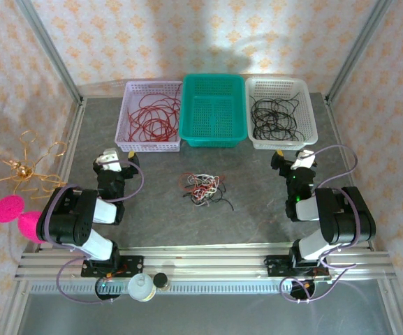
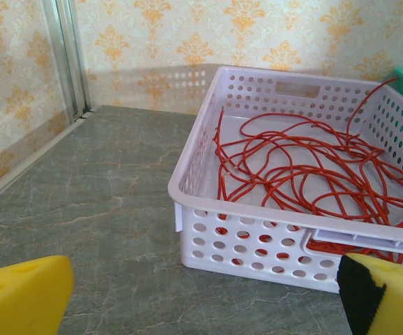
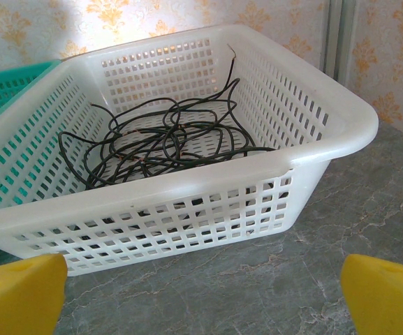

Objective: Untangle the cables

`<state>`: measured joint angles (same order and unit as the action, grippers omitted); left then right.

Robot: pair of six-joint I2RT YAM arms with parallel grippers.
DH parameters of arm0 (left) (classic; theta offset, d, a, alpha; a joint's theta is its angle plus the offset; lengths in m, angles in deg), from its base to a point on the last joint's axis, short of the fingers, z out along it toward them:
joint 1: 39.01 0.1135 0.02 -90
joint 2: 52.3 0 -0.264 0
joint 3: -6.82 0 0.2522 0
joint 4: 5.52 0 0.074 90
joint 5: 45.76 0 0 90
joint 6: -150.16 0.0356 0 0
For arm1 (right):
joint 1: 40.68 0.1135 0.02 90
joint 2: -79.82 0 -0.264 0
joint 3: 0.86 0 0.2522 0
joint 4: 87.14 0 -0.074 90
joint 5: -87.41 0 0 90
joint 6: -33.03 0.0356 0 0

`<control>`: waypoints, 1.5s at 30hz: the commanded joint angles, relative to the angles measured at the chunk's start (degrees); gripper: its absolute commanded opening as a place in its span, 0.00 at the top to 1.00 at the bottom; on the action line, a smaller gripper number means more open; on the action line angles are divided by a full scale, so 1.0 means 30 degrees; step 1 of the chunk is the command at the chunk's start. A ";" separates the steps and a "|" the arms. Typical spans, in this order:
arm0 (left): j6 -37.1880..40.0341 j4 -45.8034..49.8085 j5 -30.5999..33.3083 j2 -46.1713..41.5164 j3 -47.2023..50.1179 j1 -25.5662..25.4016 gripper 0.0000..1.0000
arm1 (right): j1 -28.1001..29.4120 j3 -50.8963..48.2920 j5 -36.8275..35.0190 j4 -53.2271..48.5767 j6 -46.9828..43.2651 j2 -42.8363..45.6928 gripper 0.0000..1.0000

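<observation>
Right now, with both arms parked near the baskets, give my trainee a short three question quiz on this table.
1. True or false: the red wires lie in the teal basket.
2. Which basket holds the black wires? A left, B middle, C right.
3. Fill in: neither the left gripper nor the right gripper touches the tangled cables; both stand ____.
Key: 1 false, they lie in the left basket. 2 C, the right basket. 3 open.

Red cables (image 2: 313,174) heaped in pale, perhaps lilac, basket (image 2: 243,241); left gripper (image 2: 201,293) spread wide.
</observation>
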<state>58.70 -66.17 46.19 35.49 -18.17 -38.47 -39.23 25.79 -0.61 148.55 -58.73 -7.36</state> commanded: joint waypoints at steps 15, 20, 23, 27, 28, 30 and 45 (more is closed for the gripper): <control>-0.3043 1.4644 0.3707 -0.9763 -0.2952 -0.1809 0.01 | 0.0658 0.3549 -0.2261 -1.3957 0.5196 0.7638 0.00; -0.5947 1.9079 -0.2076 -1.2355 -0.3819 -0.2245 0.13 | 0.0882 0.5122 0.4183 -1.8353 0.7086 0.8351 0.06; -0.7469 2.0394 -0.3287 -1.3242 -0.3437 -0.3872 0.23 | 0.3305 0.5630 0.6102 -1.9792 0.7094 0.8575 0.22; -0.8733 2.1896 -0.2762 -1.4148 -0.2871 -0.7586 0.24 | 0.8238 0.6154 0.6016 -2.0962 0.6780 0.8785 0.32; -0.9127 2.2302 -0.2337 -1.4570 -0.2627 -0.8419 0.24 | 0.9539 0.6278 0.6070 -2.1016 0.6716 0.8678 0.32; -0.9757 2.2320 -0.2464 -1.5289 -0.2040 -0.9579 0.24 | 1.1821 0.6736 0.6365 -2.0902 0.6315 0.8256 0.42; -1.0267 2.3411 -0.4492 -1.5020 -0.1562 -1.1472 0.28 | 1.5978 1.0593 0.7971 -1.8942 0.5192 0.1884 0.49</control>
<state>28.85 2.98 34.39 -9.41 -23.52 -72.42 8.33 55.60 21.90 89.53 -41.09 -0.34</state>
